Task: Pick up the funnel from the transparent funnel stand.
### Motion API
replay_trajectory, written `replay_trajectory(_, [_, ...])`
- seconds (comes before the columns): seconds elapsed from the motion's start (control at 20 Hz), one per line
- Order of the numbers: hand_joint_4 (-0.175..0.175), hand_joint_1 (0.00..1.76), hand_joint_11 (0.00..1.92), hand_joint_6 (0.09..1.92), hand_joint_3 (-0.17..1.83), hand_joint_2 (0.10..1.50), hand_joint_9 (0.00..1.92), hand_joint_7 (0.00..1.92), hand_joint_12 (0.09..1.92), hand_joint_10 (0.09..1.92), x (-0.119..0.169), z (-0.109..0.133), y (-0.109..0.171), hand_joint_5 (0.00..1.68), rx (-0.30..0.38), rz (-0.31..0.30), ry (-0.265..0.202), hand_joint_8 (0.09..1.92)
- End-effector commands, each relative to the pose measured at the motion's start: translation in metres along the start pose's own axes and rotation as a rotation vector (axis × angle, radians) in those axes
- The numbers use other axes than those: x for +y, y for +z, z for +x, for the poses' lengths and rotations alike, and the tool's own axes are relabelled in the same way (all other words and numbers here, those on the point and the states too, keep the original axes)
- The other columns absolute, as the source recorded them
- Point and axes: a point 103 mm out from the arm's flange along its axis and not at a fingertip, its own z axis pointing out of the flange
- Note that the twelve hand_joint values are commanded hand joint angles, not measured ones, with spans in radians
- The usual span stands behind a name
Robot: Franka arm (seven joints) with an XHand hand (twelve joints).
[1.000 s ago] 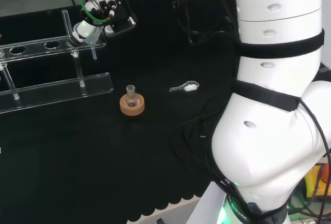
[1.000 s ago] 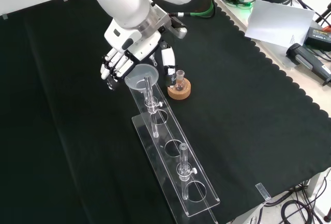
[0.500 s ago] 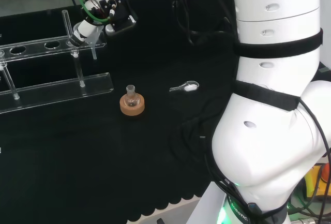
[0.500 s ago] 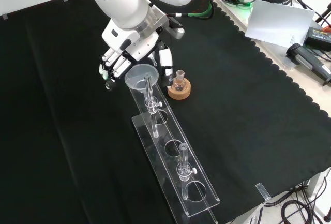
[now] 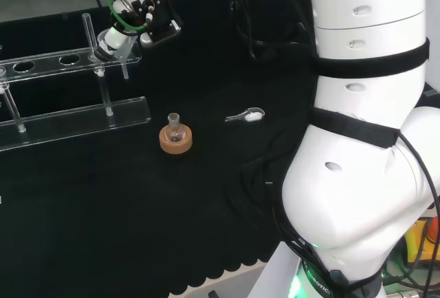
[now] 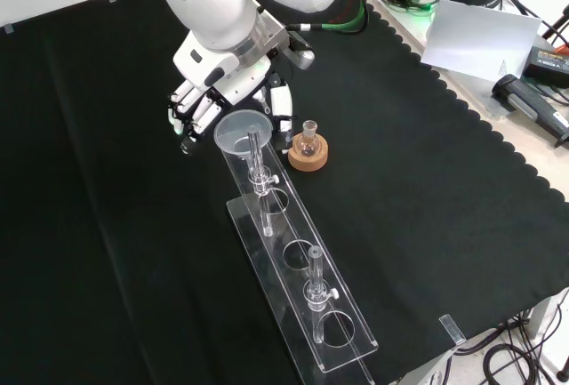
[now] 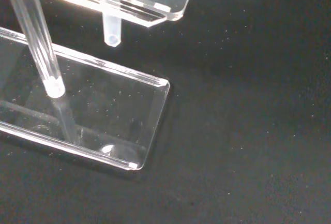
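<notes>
From my wrist, closest of all, I look down on the funnel's stem [image 7: 111, 31] poking straight down through the top rail of the transparent funnel stand [image 7: 93, 115], with the stand's base plate lying flat on the table [image 7: 248, 131] beneath it. So the funnel's long axis is upright, and I judge the lift must go straight up along it until the stem clears the rail.

In the front view the funnel [image 6: 243, 131] sits in the end hole of the stand, at the end nearest me, its wide mouth open to the top. My hand [image 6: 194, 109] is right behind that mouth, fingers [image 6: 182, 121] curled down toward the left of the rim and the thumb side near its right. Whether they touch the rim I cannot tell; I judge them half-curled around it, not yet clamped.

Farther right, just beside the stand's end, a small flask [image 6: 308, 140] rests on its cork ring [image 6: 308, 155], apart from my fingers.
</notes>
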Motion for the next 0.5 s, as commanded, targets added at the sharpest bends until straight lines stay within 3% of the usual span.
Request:
replay_trajectory(0.05, [-0.046, 0.42, 0.00, 0.09, 0.01, 0.69, 0.11, 0.48, 0.85, 0.78, 0.0017, -0.0025, 0.0015, 0.35, -0.015, -0.011, 0.015, 0.50])
replay_trajectory(0.5, [-0.027, 0.49, 0.00, 0.09, 0.02, 0.71, 0.26, 0.64, 1.00, 0.71, 0.0041, -0.0046, 0.0006, 0.52, -0.006, -0.047, 0.039, 0.50])
